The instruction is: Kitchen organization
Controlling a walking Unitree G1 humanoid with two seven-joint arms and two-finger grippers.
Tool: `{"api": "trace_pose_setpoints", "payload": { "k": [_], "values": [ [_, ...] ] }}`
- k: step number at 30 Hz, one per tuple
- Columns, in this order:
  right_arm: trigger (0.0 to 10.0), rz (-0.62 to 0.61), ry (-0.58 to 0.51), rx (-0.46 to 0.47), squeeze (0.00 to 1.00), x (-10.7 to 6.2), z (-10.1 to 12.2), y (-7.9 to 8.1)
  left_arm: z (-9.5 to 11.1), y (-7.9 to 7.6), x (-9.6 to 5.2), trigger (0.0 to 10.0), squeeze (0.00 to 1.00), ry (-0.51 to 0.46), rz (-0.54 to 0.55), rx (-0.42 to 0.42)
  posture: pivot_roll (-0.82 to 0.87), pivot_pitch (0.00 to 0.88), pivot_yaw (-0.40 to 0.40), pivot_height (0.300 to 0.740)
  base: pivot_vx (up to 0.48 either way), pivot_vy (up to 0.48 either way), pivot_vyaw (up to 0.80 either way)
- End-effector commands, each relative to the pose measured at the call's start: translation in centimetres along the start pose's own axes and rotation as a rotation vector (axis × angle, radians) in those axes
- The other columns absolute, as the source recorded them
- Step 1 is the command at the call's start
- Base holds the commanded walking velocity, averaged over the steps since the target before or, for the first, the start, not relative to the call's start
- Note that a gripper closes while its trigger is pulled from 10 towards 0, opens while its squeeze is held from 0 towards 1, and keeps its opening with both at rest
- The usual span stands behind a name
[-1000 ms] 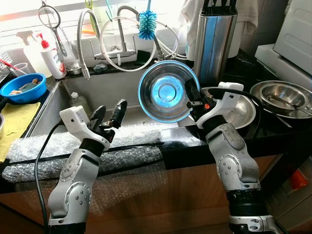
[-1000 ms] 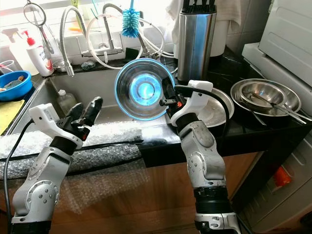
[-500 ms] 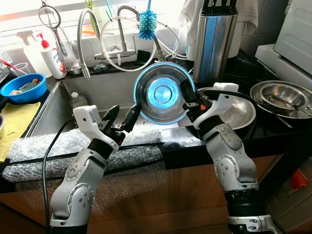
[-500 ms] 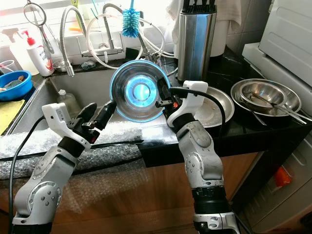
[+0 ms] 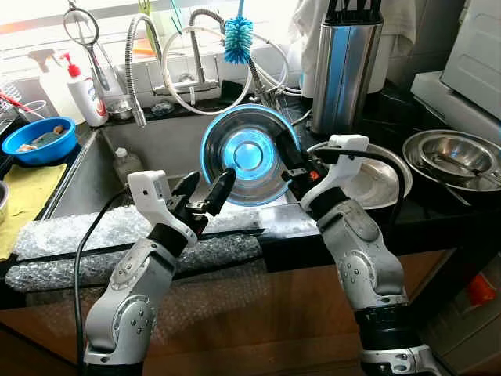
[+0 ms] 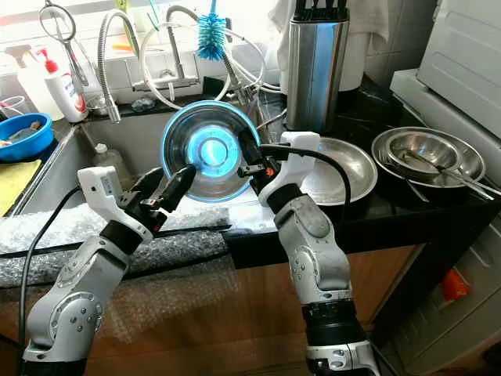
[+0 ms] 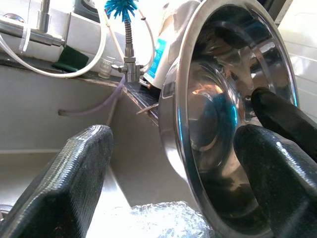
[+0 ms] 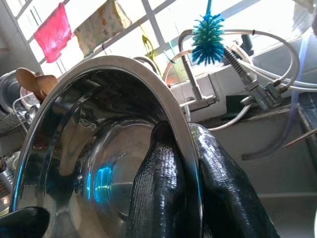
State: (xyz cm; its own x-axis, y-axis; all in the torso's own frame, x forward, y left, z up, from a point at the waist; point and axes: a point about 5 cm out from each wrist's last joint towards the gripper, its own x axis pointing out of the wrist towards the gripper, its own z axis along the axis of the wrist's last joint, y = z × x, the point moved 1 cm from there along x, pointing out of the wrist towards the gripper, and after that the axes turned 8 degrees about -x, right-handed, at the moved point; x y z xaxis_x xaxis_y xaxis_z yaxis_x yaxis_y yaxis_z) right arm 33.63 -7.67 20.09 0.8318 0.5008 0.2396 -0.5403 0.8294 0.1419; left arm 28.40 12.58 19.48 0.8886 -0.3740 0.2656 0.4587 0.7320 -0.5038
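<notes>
Right gripper (image 5: pixel 291 166), pinching the bowl (image 5: pixel 249 154) by its rim, has swung it to the open left gripper (image 5: pixel 206 193) — handover coming, I'd say.

1 steel bowl (image 5: pixel 249 155) held up, 1 blue bowl (image 5: pixel 37 140), 1 soap btl (image 5: pixel 84 90), 1 bottle brush (image 5: pixel 238 39), 1 knife block (image 5: pixel 344 66)

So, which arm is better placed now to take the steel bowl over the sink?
Probably the left. The right gripper already pinches the bowl's rim, and the open left gripper sits at the opposite edge, above the sink, ready to close.
</notes>
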Motion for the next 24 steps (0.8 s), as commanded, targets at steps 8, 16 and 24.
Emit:
{"api": "trace_pose_setpoints", "payload": {
  "k": [8,16,24],
  "values": [
    [10.0,0.046,-0.026,0.0,0.0,0.33,0.62,1.13,0.28,0.67,0.05,2.5,0.0,-0.015,0.06,0.037,-0.1,0.0,0.099,0.74,0.0,0.0,0.0],
    [10.0,0.039,-0.024,-0.016,0.0,0.28,0.58,1.15,0.43,0.99,0.06,0.0,0.0,-0.03,0.091,0.05,-0.09,0.0,0.099,0.74,0.0,0.0,0.0],
    [10.0,0.037,-0.024,-0.018,0.0,0.32,0.59,1.15,0.38,0.92,0.1,0.0,0.0,-0.029,0.091,0.05,-0.09,0.0,0.099,0.74,0.0,0.0,0.0]
  ]
}}
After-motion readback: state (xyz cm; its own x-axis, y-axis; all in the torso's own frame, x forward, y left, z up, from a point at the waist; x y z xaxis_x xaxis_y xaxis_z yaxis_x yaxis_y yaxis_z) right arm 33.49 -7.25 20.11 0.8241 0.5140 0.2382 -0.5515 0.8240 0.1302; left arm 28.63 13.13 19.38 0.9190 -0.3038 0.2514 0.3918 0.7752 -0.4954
